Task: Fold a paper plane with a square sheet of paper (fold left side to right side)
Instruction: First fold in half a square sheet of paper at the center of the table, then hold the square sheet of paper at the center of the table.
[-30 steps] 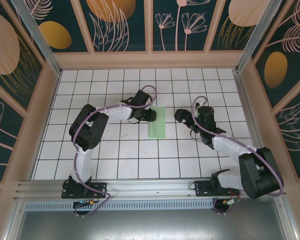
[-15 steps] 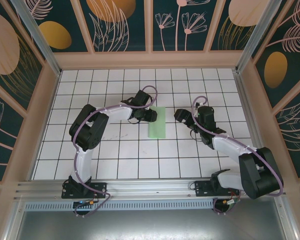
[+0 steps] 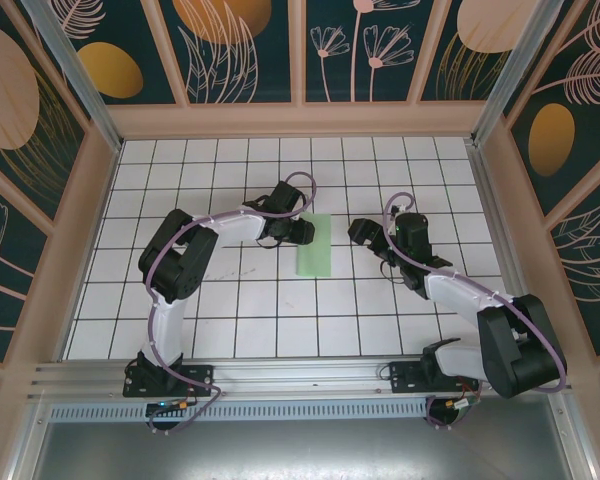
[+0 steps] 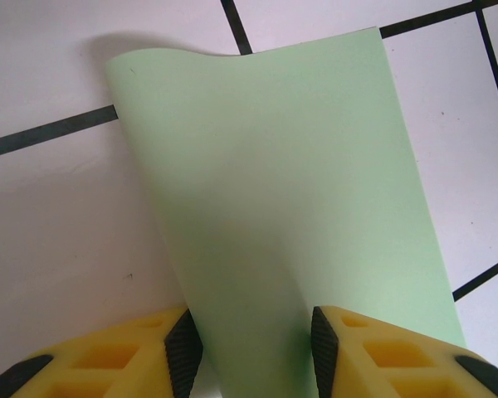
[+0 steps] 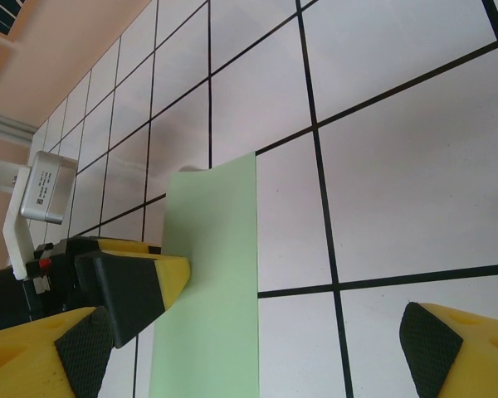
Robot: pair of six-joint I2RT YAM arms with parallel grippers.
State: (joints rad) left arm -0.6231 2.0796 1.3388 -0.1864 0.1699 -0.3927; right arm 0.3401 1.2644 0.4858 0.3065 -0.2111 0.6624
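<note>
You see your left gripper (image 4: 249,352) pinching the raised left edge of the folded square sheet of paper (image 3: 316,250) at the middle of the worktop (image 3: 230,300), your right gripper (image 5: 261,344) spread wide just beside it

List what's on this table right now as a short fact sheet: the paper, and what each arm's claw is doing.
paper: pale green, a narrow rectangle lying on the table, partly bowed up near the left gripper
table: white tiles with dark lines
left gripper: at the paper's left edge, fingers apart with the paper between them; unclear whether it squeezes
right gripper: wide open, off the paper's right side, not touching it
</note>
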